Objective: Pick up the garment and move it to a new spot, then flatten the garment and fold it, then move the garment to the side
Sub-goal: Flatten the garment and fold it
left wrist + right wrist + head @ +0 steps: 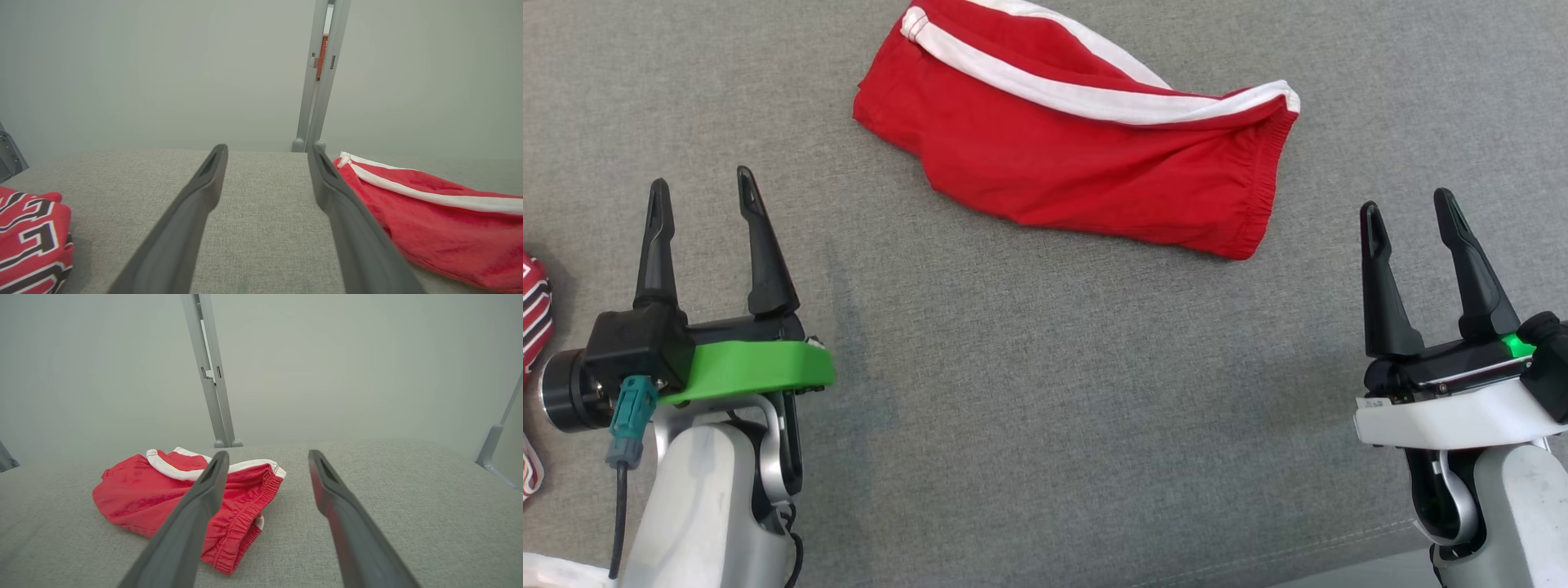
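The garment (pixel 1086 155) is a pair of red shorts with white side stripes, lying folded on the grey fabric surface (pixel 1013 392) at the top centre of the head view. Its elastic waistband faces right. My left gripper (pixel 704 192) stands open at the lower left, well short of the garment. At the lower right my right gripper (pixel 1409 214) is open too, just right of the waistband. In the left wrist view the garment (pixel 441 216) lies right of my open left gripper (pixel 267 153). In the right wrist view the garment (pixel 163 494) lies left of, and partly behind, my open right gripper (pixel 267 457).
Another folded red garment with black-and-white lettering (pixel 28 241) lies at the far left (pixel 533 314). A grey post (pixel 320 73) stands at the back edge before a pale wall. A second post (pixel 496 433) rises at the right edge.
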